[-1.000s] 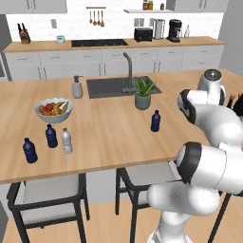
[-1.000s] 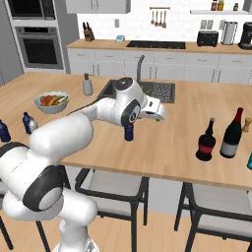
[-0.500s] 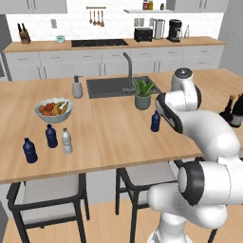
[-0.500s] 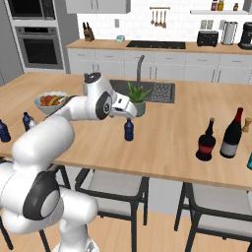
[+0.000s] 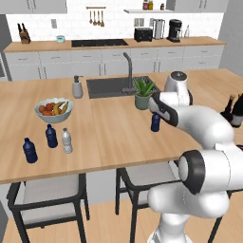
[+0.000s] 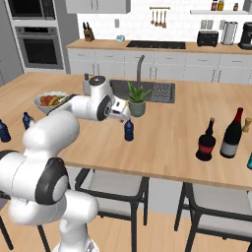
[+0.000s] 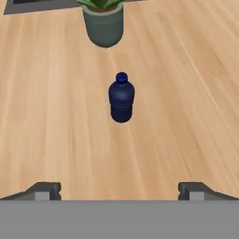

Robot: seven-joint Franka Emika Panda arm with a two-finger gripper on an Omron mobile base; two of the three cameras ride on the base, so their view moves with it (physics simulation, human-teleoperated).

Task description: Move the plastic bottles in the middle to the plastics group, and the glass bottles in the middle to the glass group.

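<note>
A dark blue plastic bottle (image 5: 155, 122) (image 6: 129, 130) (image 7: 121, 98) with a blue cap stands upright mid-counter, in front of a potted plant. My gripper (image 7: 120, 193) (image 5: 156, 110) (image 6: 123, 117) hovers just above and in front of it, open, with both fingertips (image 7: 44, 190) wide apart and nothing between them. At the left, the clear bottle with a white cap (image 5: 67, 141) stands beside two dark blue bottles (image 5: 51, 136) (image 5: 30, 150). At the right, the squat red-banded bottle (image 6: 205, 142) stands next to the tall dark bottle (image 6: 232, 134).
The potted plant (image 5: 142, 94) (image 7: 103, 25) stands close behind the blue bottle, by the sink (image 5: 114, 86) and its faucet. A fruit bowl (image 5: 53, 109) and a grey soap dispenser (image 5: 77, 88) stand at the left. A pepper grinder (image 6: 247, 124) is at the far right.
My arm has swung from the right side of the counter leftward and now has the hand over the mid-counter blue bottle. The bottles have not moved.
</note>
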